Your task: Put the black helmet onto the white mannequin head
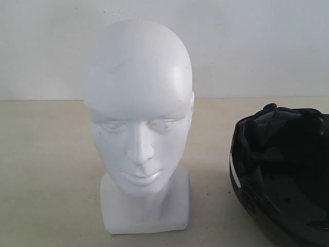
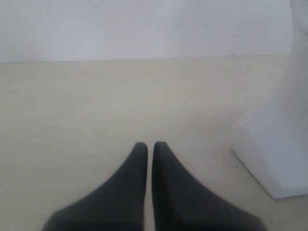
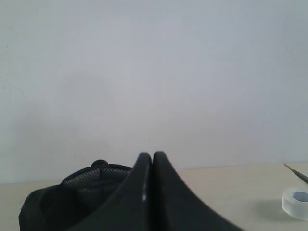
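Outside camera: black helmet [image 1: 280, 180] lies lining-up at lower right, apart from the centred white mannequin head [image 1: 139, 113], a stiff, probably slick shell best gripped at its padded edge; left wrist, left gripper [image 2: 150, 147] pressed together, empty; right wrist, right gripper [image 3: 152, 156] likewise, helmet just beyond.

Bright even light, faint soft shadows, sheen on the white mannequin head [image 1: 138, 103], slightly hazy

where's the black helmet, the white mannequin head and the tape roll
black helmet [image 1: 280, 172]: exterior view, on its padded inner lining
white mannequin head [image 1: 138, 77]: exterior view, on the forehead
clear tape roll [image 3: 291, 207]: right wrist view, on its outer wall
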You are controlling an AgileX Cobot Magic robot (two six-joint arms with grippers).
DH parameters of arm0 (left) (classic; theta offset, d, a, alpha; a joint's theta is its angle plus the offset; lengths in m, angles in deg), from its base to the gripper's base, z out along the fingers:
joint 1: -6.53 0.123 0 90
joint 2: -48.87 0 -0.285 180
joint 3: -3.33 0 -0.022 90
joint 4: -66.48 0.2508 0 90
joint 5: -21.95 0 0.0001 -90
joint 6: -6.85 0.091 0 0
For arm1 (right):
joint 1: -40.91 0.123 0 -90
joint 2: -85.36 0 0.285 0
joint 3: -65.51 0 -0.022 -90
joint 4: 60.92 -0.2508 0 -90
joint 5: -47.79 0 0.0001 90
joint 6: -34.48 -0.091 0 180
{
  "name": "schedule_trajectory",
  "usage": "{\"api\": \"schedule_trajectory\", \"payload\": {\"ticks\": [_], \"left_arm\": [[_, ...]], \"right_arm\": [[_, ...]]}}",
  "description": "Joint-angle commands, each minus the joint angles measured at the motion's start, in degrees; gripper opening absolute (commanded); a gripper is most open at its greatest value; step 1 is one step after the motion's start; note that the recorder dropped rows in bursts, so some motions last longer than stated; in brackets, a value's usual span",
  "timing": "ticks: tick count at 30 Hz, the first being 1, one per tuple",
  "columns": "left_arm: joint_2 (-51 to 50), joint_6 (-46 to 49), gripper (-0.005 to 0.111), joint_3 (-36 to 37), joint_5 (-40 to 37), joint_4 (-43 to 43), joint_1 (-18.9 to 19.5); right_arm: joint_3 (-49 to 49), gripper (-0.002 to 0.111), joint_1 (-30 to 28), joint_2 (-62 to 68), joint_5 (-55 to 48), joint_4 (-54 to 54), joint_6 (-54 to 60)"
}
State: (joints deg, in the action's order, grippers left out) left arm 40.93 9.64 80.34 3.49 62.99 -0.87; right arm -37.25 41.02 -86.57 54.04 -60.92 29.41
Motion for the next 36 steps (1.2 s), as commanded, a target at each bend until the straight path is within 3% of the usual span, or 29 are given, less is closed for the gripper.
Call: {"api": "schedule_trajectory", "payload": {"ticks": [1,5,10,15,26,30,36], "left_arm": [[0.2,0.2,0.005,0.2,0.3,-0.5,0.0],[0.2,0.2,0.005,0.2,0.3,-0.5,0.0],[0.2,0.2,0.005,0.2,0.3,-0.5,0.0],[0.2,0.2,0.005,0.2,0.3,-0.5,0.0],[0.2,0.2,0.005,0.2,0.3,-0.5,0.0],[0.2,0.2,0.005,0.2,0.3,-0.5,0.0],[0.2,0.2,0.005,0.2,0.3,-0.5,0.0]], "right_arm": [[0.0,0.0,-0.2,-0.3,4.1,0.3,-0.3],[0.0,0.0,-0.2,-0.3,8.0,0.3,-0.3],[-2.8,0.0,-0.1,0.2,4.1,0.8,-0.5],[-10.0,0.0,-0.1,7.5,1.5,7.1,-0.5],[-25.3,0.0,0.3,26.1,-10.1,7.4,-0.7],[-30.7,0.0,10.4,33.3,-18.1,5.2,8.5],[-37.9,0.0,27.9,45.3,-35.1,5.0,9.1]]}}
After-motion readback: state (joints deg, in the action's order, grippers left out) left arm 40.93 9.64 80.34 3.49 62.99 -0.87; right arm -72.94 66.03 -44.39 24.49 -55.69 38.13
